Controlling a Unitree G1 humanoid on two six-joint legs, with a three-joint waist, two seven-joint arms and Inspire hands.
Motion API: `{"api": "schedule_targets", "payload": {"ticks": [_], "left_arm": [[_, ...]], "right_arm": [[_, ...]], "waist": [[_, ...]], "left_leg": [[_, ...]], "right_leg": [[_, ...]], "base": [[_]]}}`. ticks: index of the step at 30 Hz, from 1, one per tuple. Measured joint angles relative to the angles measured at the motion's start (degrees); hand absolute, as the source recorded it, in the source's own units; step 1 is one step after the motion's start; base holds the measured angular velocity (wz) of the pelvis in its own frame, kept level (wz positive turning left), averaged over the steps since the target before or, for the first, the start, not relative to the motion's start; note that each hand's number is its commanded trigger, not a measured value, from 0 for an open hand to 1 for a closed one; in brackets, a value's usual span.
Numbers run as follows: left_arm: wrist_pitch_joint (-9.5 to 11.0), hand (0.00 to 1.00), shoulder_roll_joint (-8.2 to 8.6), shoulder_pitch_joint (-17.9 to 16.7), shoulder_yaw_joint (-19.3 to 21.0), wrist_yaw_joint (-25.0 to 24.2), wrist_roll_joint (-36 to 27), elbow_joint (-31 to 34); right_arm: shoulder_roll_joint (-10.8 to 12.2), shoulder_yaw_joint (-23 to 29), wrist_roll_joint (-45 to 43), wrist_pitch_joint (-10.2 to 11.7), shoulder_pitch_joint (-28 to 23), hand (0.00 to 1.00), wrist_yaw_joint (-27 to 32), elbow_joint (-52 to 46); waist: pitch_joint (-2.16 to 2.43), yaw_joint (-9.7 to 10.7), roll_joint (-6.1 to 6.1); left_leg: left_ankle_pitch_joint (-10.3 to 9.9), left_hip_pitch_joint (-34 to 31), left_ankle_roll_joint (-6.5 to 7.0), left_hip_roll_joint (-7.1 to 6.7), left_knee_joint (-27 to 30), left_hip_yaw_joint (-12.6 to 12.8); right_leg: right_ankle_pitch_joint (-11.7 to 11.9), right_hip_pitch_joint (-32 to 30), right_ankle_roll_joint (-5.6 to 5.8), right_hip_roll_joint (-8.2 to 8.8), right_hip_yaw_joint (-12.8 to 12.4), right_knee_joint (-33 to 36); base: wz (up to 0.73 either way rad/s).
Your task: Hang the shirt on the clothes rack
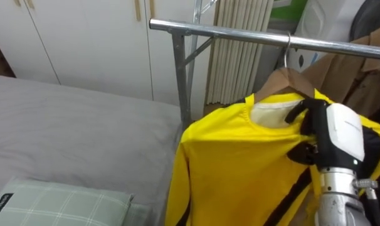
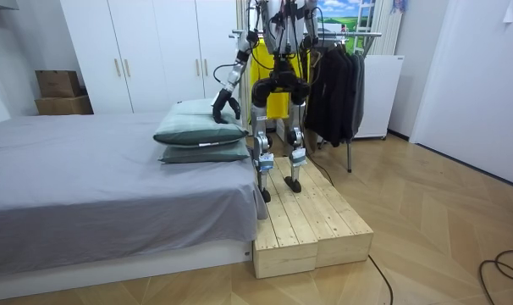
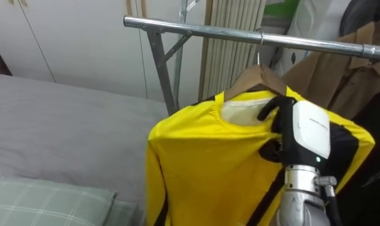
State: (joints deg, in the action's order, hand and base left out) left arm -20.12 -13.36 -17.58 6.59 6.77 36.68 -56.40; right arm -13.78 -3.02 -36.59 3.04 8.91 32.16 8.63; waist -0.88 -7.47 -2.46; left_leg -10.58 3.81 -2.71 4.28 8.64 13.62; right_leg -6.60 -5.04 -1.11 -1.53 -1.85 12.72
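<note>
1. Looks, in the left eye view, down and forward from the robot's head, very close to the yellow shirt (image 1: 240, 169) on the rail (image 1: 240, 34), with the bed (image 1: 64, 119) and a pillow (image 1: 58, 204) at lower left.
2. Looks, in the right eye view, the same way from slightly further right, and shows the same shirt, rail and bed set a little further left.
3. Stands, for the room view, well back, beyond the wooden platform (image 2: 311, 224), facing the robot's back and the wardrobe (image 2: 146, 51), and takes in the robot except its head and top.
4. Shares with both eye views the bed, pillow, rail and yellow shirt, there far off.
</note>
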Motion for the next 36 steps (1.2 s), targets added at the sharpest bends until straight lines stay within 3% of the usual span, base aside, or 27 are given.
{"api": "schedule_targets", "payload": {"ticks": [3, 4, 5, 16, 36], "left_arm": [[0.1, 0.0, 0.33, 0.0, -0.2, 0.6, -0.2, -1.2], [0.1, 0.0, 0.39, 0.0, -0.2, 0.6, -0.3, -1.4], [0.1, 0.0, 0.5, 0.0, -0.2, 0.5, -0.4, -1.6], [0.1, 0.0, 0.59, 0.0, -0.7, 0.4, -1.1, -3.3], [0.1, 0.0, 0.55, 0.0, -0.7, 0.5, -1.1, -3.4]], "right_arm": [[0.0, 0.0, 3.1, 0.7, -0.1, 1.0, 1.0, -3.3], [0.0, 0.0, 3.7, 0.7, -0.1, 0.6, 1.2, -3.9], [0.0, 0.0, 4.9, 0.7, -0.1, 0.0, 1.5, -5.0], [-0.1, 0.0, 7.8, 0.7, -0.1, 0.0, 2.3, -7.6], [-0.1, -0.1, 7.5, 1.2, -1.8, 0.0, 2.9, -7.4]], "waist": [[0.05, 0.5, 0.09], [0.05, 0.6, 0.09], [0.05, 0.9, 0.1], [0.09, 2.5, 0.36], [0.03, 2.4, 0.42]], "left_leg": [[0.0, 0.1, 0.0, -0.01, 0.0, 0.2], [0.0, 0.1, 0.0, -0.01, 0.0, 0.3], [0.0, 0.1, 0.0, -0.01, 0.0, 0.5], [-0.1, 0.3, -0.11, 0.11, -0.1, 0.9], [-0.1, 0.7, -0.11, 0.11, -0.4, 1.1]], "right_leg": [[0.0, 0.0, 0.02, -0.01, -0.3, 0.1], [0.0, 0.0, 0.04, -0.05, -0.4, 0.1], [0.0, -0.1, 0.05, -0.1, -0.5, 0.1], [0.1, -0.1, 0.03, -0.34, -1.0, 0.1], [0.1, 0.1, 0.04, -0.4, -1.2, 0.1]], "base": [[-0.02], [-0.07], [-0.07], [-0.02], [0.0]]}}
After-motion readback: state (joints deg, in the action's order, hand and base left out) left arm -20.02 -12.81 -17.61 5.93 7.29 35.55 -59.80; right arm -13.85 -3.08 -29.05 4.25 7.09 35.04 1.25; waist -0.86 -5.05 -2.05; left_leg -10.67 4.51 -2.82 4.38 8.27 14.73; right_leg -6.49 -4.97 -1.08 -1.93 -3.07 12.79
